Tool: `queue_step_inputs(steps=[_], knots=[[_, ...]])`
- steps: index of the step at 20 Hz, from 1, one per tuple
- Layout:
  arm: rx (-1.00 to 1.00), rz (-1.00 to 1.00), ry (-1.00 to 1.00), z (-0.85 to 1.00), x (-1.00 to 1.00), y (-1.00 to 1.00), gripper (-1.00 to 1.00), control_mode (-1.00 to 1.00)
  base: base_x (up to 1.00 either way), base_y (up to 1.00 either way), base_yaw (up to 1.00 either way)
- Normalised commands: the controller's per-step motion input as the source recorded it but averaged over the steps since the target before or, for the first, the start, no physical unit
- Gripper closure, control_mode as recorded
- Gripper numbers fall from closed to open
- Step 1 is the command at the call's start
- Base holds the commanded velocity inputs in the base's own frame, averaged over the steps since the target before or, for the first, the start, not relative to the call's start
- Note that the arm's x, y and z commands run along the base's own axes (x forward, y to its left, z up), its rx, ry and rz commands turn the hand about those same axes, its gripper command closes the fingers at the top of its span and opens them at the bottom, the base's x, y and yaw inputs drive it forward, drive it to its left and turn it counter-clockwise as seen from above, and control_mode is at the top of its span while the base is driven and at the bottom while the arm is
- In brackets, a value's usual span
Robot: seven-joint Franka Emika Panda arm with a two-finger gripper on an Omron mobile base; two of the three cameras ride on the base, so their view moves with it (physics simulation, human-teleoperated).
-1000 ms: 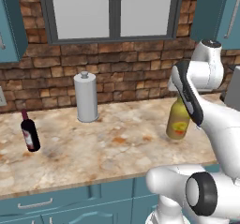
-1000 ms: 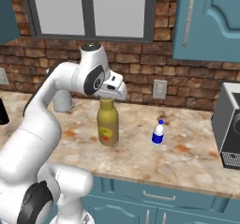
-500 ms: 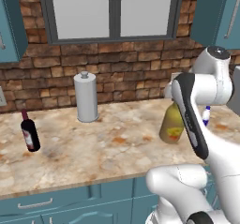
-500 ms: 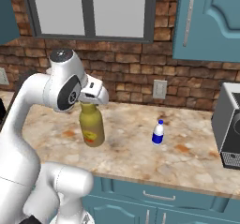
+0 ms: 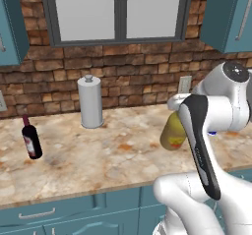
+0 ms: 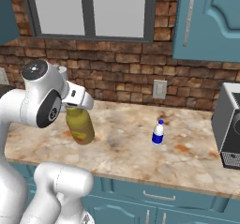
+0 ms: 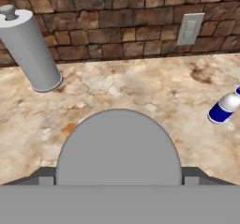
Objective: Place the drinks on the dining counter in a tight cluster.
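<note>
Since a moment ago, the arm has swung the fat yellow bottle (image 6: 80, 127) sideways along the counter toward the grey canister, and the bottle now hangs above the middle of the stone top. Its bottom looks lifted off the stone. The gripper (image 6: 74, 107) is clamped on the top of the fat yellow bottle, with its jaws spread wide around the big grey cap (image 7: 118, 148). In the hand view that cap sits right between the two finger tips.

Off to the robot's right, the tiny white and blue bottle (image 6: 158, 132) stands by itself on the marbled counter (image 5: 113, 160), well apart from the yellow one. Far to the left, the wine bottle (image 5: 31, 138) with the red label stands near the left end of the same counter, also well apart. A tall grey canister (image 5: 90, 102) stands at the back by the brick wall (image 5: 138, 76). A wall socket (image 6: 159, 89) is on the bricks, and a dark box (image 6: 228, 134) sits at the right end.

This counter runs along the wall under the window (image 5: 118, 10), so it does not look like the dining counter. I think the job has only begun: one drink is picked up, none is set down in a group, and two more drinks wait
</note>
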Motion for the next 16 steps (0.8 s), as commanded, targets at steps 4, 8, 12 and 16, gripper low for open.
queue_step_inputs(steps=[4,8,12,16], knots=[[0.0,0.01,0.01,0.15,-0.02,0.11,1.0,-1.0,0.0,0.0,0.0],[0.0,0.01,0.02,0.13,0.0,0.01,1.0,-1.0,0.0,0.0,0.0],[0.0,0.02,0.02,0.16,0.0,0.0,1.0,-1.0,0.0,0.0,0.0],[0.0,0.01,0.0,0.03,0.0,0.0,1.0,1.0,-0.01,0.0,0.02]])
